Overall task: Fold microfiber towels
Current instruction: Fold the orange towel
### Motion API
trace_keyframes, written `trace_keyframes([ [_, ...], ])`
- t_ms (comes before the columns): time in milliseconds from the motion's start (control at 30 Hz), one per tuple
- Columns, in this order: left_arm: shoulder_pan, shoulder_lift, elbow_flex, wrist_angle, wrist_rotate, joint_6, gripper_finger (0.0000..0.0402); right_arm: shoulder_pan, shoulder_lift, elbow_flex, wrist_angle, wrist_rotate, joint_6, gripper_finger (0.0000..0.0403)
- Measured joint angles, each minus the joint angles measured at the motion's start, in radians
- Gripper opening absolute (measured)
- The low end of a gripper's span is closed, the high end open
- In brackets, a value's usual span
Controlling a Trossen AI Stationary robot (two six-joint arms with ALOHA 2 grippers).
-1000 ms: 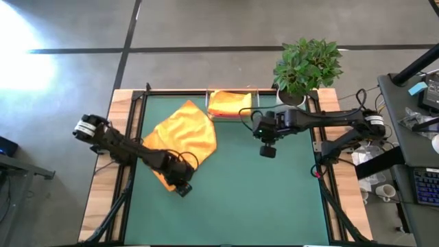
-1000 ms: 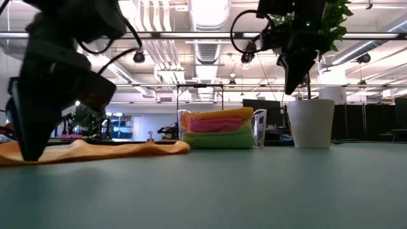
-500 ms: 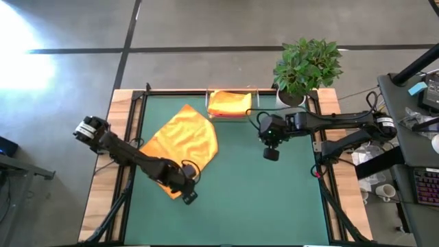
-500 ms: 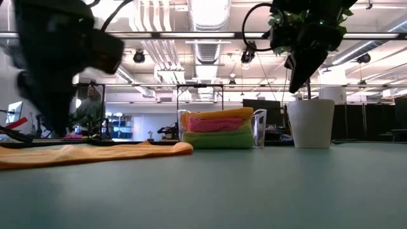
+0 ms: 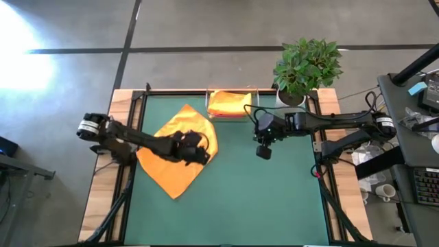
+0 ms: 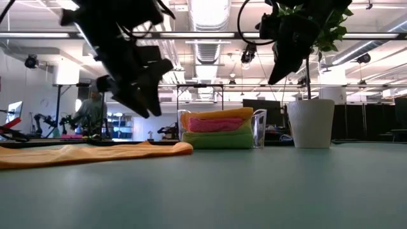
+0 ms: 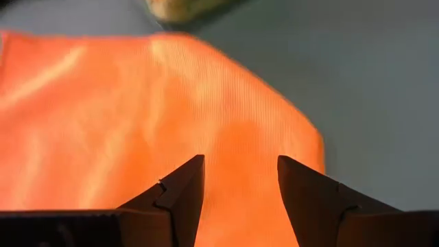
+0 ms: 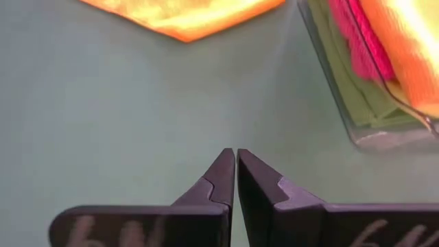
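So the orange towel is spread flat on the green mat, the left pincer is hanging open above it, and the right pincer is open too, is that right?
Not quite. The right pincer is shut, its tips pressed together over bare mat in the right wrist view. The rest holds: the orange towel lies spread flat on the green mat, and the left pincer hangs open above it.

— Look at the upper left of the high view: what do you see?
— A grey concrete floor (image 5: 206, 27) with a bright glare patch (dark seams cross it).
— And across the low view's top?
— Exposed ducts (image 6: 210, 48) and ceiling lights (image 6: 138, 57), an open hall behind.
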Motion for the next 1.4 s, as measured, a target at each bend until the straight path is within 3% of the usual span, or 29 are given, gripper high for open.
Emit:
trace_keyframes([
  [267, 0.103, 0.084, -0.008, 0.188, 0.034, 0.15, 0.0169, 0.0, 0.0, 0.0, 0.014, 0.0, 0.017, 0.0011],
  [667, 0.089, 0.237, 0.002, 0.197, 0.19, 0.075, 0.0169, 0.0, 0.0, 0.0, 0.01, 0.001, 0.039, 0.0011],
  [767, 0.056, 0.247, 0.003, 0.195, 0.205, 0.083, 0.0169, 0.0, 0.0, 0.0, 0.01, 0.001, 0.037, 0.0011],
  [1133, -0.163, 0.24, 0.012, 0.175, 0.448, 0.081, 0.0169, 0.0, 0.0, 0.0, 0.01, 0.001, -0.006, 0.0011],
  [1400, -0.333, 0.242, 0.05, 0.173, 0.512, 0.13, 0.0169, 0.0, 0.0, 0.0, 0.014, 0.001, -0.026, 0.0011],
])
